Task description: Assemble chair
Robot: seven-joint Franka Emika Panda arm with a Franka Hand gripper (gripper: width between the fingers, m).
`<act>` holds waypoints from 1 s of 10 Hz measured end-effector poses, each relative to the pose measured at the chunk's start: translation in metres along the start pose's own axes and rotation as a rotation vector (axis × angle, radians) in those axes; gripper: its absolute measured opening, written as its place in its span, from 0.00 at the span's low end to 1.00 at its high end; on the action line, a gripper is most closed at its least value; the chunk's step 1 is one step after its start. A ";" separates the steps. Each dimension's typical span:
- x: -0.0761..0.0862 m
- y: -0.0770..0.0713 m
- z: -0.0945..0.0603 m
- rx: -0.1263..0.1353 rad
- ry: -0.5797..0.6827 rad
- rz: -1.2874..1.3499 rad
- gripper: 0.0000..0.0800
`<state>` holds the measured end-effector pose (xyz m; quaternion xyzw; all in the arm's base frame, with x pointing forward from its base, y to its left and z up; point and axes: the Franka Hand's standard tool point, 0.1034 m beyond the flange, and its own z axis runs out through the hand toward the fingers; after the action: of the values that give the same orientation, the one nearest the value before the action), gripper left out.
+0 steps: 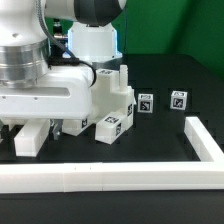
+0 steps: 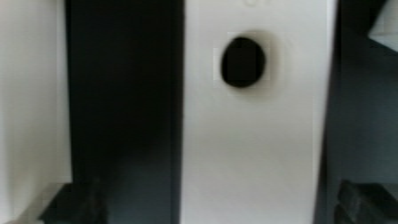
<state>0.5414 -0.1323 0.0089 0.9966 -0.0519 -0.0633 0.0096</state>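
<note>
The chair is in loose glossy white pieces. A cluster of blocky tagged pieces (image 1: pixel 112 105) stands at the table's middle, and a white bar (image 1: pixel 30 138) lies under my hand at the exterior view's left. In the wrist view this bar (image 2: pixel 249 130) is a long white strip with a dark oval hole (image 2: pixel 244 60). My gripper (image 2: pixel 222 206) is open and straddles it. A dark fingertip (image 2: pixel 80 205) shows on each side with a gap to the bar's edges. In the exterior view my gripper (image 1: pixel 35 127) hangs just above the bar, largely hidden by the arm.
Two small tagged white pieces (image 1: pixel 145 101) (image 1: pixel 178 99) sit at the exterior view's right. The long white L-shaped rail (image 1: pixel 110 179) runs along the front and up the right side. Another white surface (image 2: pixel 27 100) borders the wrist view.
</note>
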 end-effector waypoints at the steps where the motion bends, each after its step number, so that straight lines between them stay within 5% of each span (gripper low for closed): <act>1: -0.003 -0.004 0.003 0.001 -0.007 0.002 0.81; 6: -0.006 -0.007 0.005 0.003 -0.008 0.006 0.81; 8: -0.003 -0.010 0.004 0.004 -0.006 0.002 0.48; 9: -0.002 -0.012 0.004 0.003 -0.004 -0.001 0.48; 10: -0.002 -0.013 0.004 0.003 -0.004 -0.004 0.36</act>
<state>0.5407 -0.1195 0.0049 0.9966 -0.0503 -0.0652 0.0078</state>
